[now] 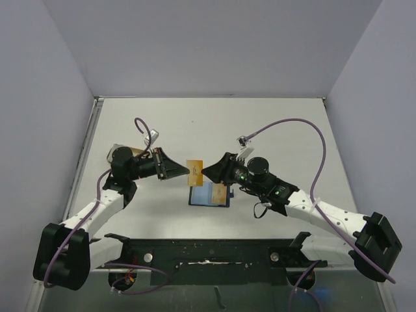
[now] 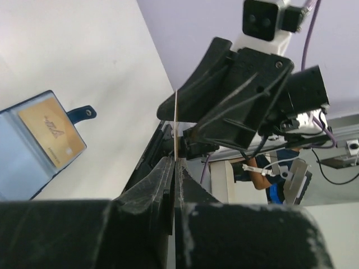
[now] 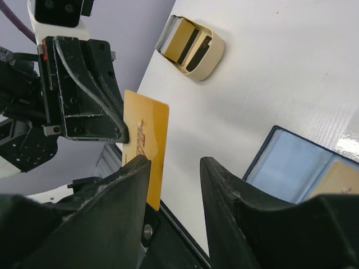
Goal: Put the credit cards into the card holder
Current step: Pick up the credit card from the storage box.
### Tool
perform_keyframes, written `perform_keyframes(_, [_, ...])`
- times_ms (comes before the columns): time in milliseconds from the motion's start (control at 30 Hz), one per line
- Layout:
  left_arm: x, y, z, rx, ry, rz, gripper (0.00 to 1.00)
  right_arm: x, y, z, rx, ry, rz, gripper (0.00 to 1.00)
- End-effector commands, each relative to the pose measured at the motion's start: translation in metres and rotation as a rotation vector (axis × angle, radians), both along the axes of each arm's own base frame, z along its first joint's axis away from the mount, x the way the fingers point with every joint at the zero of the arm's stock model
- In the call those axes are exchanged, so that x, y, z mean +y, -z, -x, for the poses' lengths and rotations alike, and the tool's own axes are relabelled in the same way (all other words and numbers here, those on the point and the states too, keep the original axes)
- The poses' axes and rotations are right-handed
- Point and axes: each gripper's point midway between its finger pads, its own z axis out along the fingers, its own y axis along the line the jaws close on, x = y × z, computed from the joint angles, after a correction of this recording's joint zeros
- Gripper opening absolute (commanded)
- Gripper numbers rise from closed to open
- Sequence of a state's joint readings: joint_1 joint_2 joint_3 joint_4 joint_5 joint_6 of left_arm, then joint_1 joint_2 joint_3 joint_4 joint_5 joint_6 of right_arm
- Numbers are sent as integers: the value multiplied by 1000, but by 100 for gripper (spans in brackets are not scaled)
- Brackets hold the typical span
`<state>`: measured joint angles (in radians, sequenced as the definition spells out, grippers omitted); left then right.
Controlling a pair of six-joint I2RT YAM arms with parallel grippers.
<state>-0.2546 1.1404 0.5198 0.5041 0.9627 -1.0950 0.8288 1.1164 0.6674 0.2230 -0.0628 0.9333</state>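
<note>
- Top external view: the left pincer and the right pincer meet nose to nose above the worktop, with a gold credit card in the air between them.
- Left wrist view shows that card edge-on, its lower edge clamped between the left pincer's closed fingers.
- Right wrist view shows the right pincer's jaws standing apart. The card's near edge sits beside one finger, but nothing presses it from the other side, so I judge that the left pincer alone carries it.
- The card holder lies open and flat on the worktop, just on the near side of the two pincers, with its snap tab sticking out to the side.
- One card is done: a second gold card sits in a slot of the light blue inside.
- A beige tray stands well apart on the left arm's side, with at least one striped card in it. Whether more are stacked there I cannot tell.
- By my reckoning the task is partway through: one card is seated and one is aloft in what looks like a pass between the arms. The tray's contents are left to fetch and slot in.
</note>
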Motion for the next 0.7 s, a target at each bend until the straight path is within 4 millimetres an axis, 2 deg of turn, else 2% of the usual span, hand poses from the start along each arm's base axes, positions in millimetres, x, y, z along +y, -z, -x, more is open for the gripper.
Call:
perform_keyframes(0, [-4,-29,18,-112,70,87,0,13,-41,-4,-56,-45,-123,41])
perform_keyframes(200, [-8,-15,23,-67,89,80,0,17,-43,0,-68,-83,-149,29])
perform_keyframes(367, [-8,-1,21,-25,74,65,0,19,-41,3,-73,-111,-158,8])
perform_keyframes(433, [-8,6,19,-2,64,50,5,19,-37,4,-66,-112,-154,0])
perform_keyframes(500, [-8,10,18,5,58,42,11,17,-34,3,-56,-101,-152,0])
perform_keyframes(600, [-7,15,17,12,54,22,27,15,-30,1,-47,-84,-144,0])
perform_keyframes(667, [-7,22,14,21,44,-14,34,13,-24,-3,-32,-61,-120,0])
